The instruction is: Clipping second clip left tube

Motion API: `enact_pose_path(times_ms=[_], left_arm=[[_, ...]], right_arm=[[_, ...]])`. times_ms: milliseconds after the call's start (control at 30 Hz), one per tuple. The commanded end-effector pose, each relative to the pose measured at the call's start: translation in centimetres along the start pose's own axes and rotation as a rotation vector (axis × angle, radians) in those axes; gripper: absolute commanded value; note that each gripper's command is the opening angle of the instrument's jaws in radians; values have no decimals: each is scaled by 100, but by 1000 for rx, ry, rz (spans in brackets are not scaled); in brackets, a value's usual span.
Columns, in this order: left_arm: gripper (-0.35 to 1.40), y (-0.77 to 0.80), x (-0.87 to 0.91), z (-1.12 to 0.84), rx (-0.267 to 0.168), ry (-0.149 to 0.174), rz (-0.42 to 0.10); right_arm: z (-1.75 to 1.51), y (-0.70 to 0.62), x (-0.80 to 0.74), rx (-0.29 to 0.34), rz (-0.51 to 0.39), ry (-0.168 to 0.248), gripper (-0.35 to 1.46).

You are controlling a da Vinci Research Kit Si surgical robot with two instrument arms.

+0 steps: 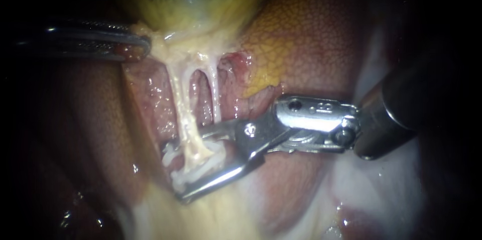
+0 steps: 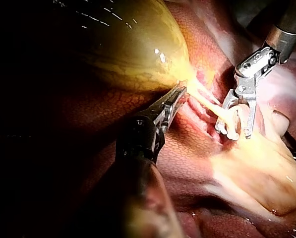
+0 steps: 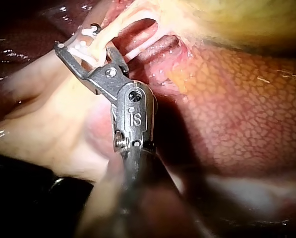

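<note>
The yellow-green gallbladder point(image 1: 191, 4) lies at the top of the endoscope view. Two pale tubes run down from its neck: the left tube point(image 1: 183, 109) and the thinner right tube point(image 1: 216, 94). My left instrument point(image 1: 143, 46) comes in from the left, jaws shut on the pale tissue at the gallbladder's neck; the left wrist view shows my left instrument point(image 2: 180, 91) holding there too. My right instrument point(image 1: 175, 173) has its jaws open astride the foot of the left tube. A white clip point(image 1: 213, 162) sits inside them around the tube. The right wrist view shows my right instrument point(image 3: 78, 35) spread around the same tube.
Mottled orange-red liver point(image 1: 311, 34) lies right of the tubes and behind the right instrument's shaft point(image 1: 391, 109). Pale wet tissue point(image 1: 226, 215) spreads below the jaws. A red raw bed point(image 1: 155, 99) shows between and beside the tubes.
</note>
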Motion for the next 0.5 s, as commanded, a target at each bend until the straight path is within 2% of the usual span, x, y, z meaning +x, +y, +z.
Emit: enact_pose_path(times_ms=[33,267,500], left_arm=[[-35,0,0,0,-1,0,0],[-35,0,0,0,-1,0,0],[-35,-1,0,1,-2,0,0]], right_arm=[[1,-2,1,3,0,2,42],[3,-6,6,21,12,9,37],[4,-6,6,25,53,8,23]])
